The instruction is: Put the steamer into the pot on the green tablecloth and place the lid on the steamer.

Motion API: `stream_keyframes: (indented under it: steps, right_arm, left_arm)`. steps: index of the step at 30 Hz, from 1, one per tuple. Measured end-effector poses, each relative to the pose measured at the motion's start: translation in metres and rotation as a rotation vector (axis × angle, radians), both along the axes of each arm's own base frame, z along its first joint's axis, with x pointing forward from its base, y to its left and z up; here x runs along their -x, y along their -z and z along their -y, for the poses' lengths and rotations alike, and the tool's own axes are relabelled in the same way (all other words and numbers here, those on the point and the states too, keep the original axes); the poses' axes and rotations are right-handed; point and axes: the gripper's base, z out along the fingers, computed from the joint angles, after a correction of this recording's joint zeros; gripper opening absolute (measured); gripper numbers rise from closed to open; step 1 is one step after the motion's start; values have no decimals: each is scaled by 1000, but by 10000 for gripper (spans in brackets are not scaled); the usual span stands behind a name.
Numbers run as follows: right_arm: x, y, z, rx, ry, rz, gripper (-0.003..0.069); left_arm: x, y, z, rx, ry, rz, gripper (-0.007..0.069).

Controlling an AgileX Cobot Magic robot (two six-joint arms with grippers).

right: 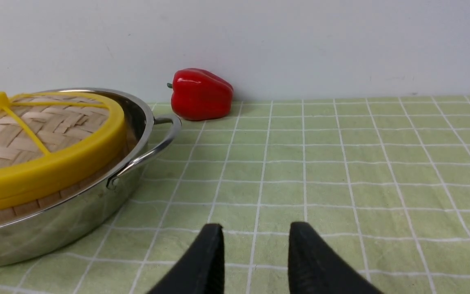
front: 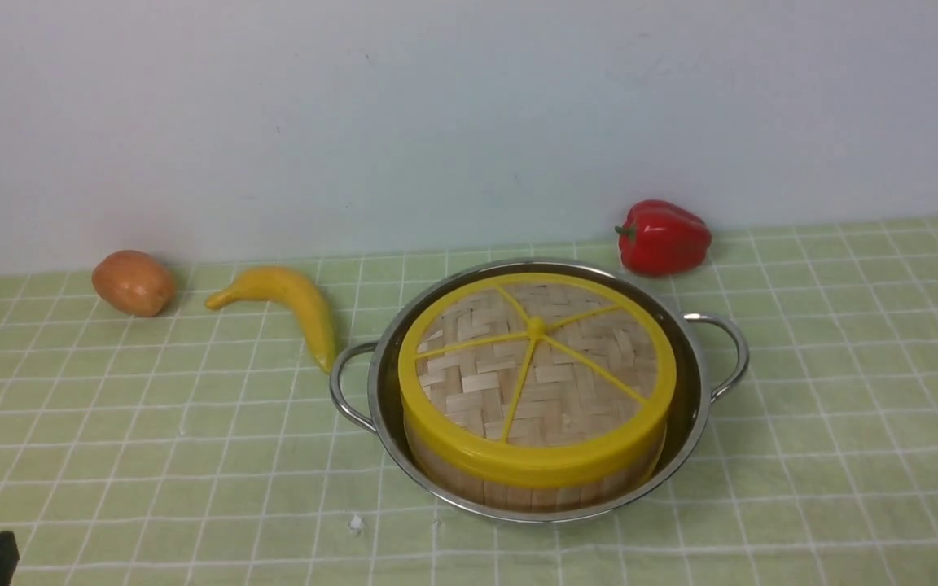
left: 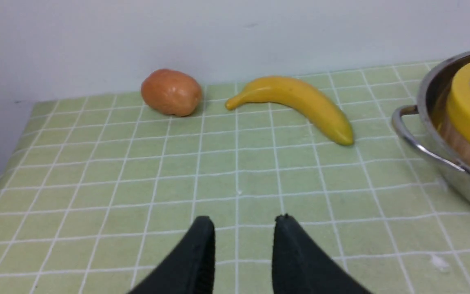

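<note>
Front view shows the pot (front: pixel 685 423) sitting centrally on the green tablecloth (front: pixel 843 456), with the steamer (front: pixel 518 487) inside it and the lid (front: pixel 536 374) seated flat on the steamer. A bare band of steel shows all round between steamer wall and pot rim. The lid is woven bamboo with a thick yellow rim and yellow spokes meeting at a hub.

Cloth lies open in front of the pot and to both sides. Along the back wall sit a red pepper (front: pixel 663 237) just behind the pot, a banana (front: pixel 290 303) whose tip comes near the pot's left handle, and a potato (front: pixel 133 282) beside it. The worktop's left edge shows in the left wrist view.

Left hand (left: pixel 241 234) hangs over bare cloth, fingers slightly parted, holding nothing. Right hand (right: pixel 255 241) likewise, beside the pot.

No writing is visible.
</note>
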Motion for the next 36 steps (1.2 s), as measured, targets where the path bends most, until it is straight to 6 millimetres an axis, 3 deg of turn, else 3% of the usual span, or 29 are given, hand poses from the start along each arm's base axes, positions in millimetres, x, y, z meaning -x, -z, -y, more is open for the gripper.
stream_keyframes:
  steps: [3,10,16,36]
  right_arm:
    - [0,0,0,0,0,0,243]
    - [0,0,0,0,0,1,243]
    - [0,0,0,0,0,1,243]
    - [0,0,0,0,0,1,243]
  left_arm:
    - [10,23,0,-11,-17,97,211]
    - [15,25,0,-89,-2,107,222]
    - [16,32,2,-78,22,32,225]
    - [16,32,3,-79,30,31,243]
